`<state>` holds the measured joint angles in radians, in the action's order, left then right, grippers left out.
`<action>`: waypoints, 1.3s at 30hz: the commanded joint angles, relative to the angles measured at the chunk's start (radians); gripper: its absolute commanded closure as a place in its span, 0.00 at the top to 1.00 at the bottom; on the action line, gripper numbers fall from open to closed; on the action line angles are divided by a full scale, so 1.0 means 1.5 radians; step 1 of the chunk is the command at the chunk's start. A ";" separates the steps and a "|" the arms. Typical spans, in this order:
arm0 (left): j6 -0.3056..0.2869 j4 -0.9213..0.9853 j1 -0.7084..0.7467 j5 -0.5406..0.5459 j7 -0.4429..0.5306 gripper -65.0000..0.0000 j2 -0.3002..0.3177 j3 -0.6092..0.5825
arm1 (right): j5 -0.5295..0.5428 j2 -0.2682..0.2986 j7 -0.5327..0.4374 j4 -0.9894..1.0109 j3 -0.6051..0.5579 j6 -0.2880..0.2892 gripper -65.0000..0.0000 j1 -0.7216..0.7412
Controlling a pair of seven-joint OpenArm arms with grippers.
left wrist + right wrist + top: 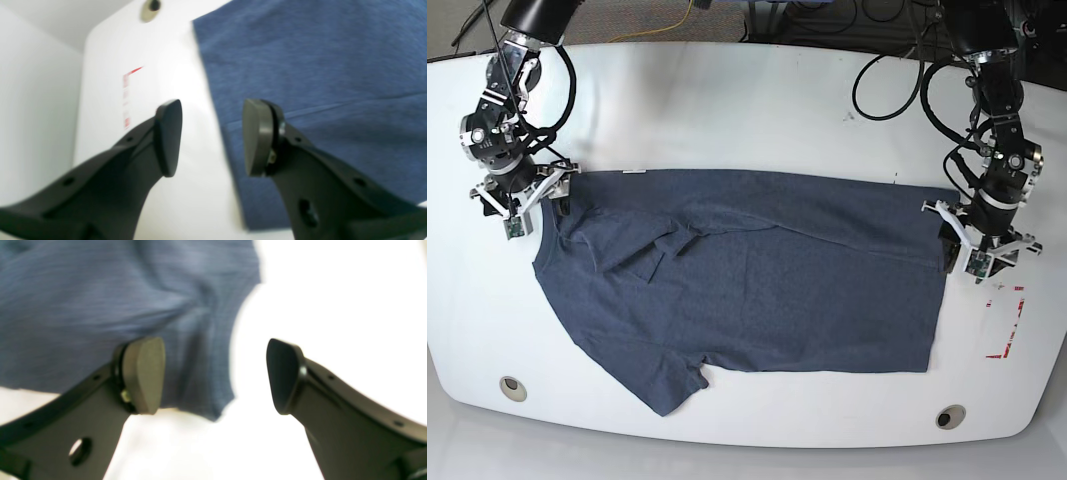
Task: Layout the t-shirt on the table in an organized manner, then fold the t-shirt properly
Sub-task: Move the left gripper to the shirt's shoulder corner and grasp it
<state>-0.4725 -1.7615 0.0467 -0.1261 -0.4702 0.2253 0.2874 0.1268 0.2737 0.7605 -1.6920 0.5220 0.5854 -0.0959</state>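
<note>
Bright, even light; the table (333,290) glares white, and both wrist views are softly blurred.

navy t-shirt (757,280) spread flat, white table (727,110)

Left gripper (211,138): pointing downward from a bent arm, jaws parted with a clear gap, nothing between the pads. Right gripper (215,375): pointing downward from a bent arm, jaws spread wide, nothing held.
</note>
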 commanded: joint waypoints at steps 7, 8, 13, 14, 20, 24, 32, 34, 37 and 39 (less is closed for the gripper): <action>-0.002 -0.014 -0.005 0.007 0.015 0.42 0.005 0.029 | -0.003 -0.024 -0.015 0.025 0.065 -0.003 0.71 0.009; -0.002 -0.014 -0.004 0.007 0.015 0.42 0.005 0.032 | -0.003 -0.026 -0.015 0.034 0.067 -0.003 0.71 0.016; -0.002 -0.014 -0.002 0.007 0.015 0.42 0.005 0.034 | -0.003 -0.025 -0.015 0.076 0.079 -0.003 0.71 0.030; -0.002 -0.014 -0.002 0.007 0.015 0.42 0.005 0.034 | -0.003 -0.025 -0.015 0.081 0.083 -0.003 0.71 0.031; -0.002 -0.014 -0.002 0.007 0.015 0.42 0.005 0.035 | -0.002 -0.030 -0.016 0.121 0.104 0.017 0.71 0.052; -0.002 -0.014 -0.002 0.006 0.015 0.42 0.005 0.035 | -0.002 -0.030 -0.016 0.145 0.106 0.019 0.71 0.059; -0.002 -0.013 -0.002 0.006 0.015 0.42 0.005 0.035 | -0.002 -0.030 -0.016 0.188 0.121 0.026 0.71 0.070; -0.002 -0.013 -0.001 0.006 0.015 0.42 0.005 0.035 | -0.002 -0.030 -0.016 0.199 0.122 0.033 0.71 0.070; -0.002 -0.013 0.004 0.006 0.015 0.42 0.006 0.035 | -0.002 -0.030 -0.016 0.208 0.122 0.036 0.71 0.070; -0.002 -0.013 0.004 0.006 0.014 0.42 0.006 0.035 | -0.002 -0.031 -0.018 0.210 0.122 0.036 0.71 0.069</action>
<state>-0.4831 -1.7618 0.0635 -0.1223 -0.4706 0.2207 0.3367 0.1242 0.2157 0.7364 -1.3712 0.7017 0.6319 -0.0006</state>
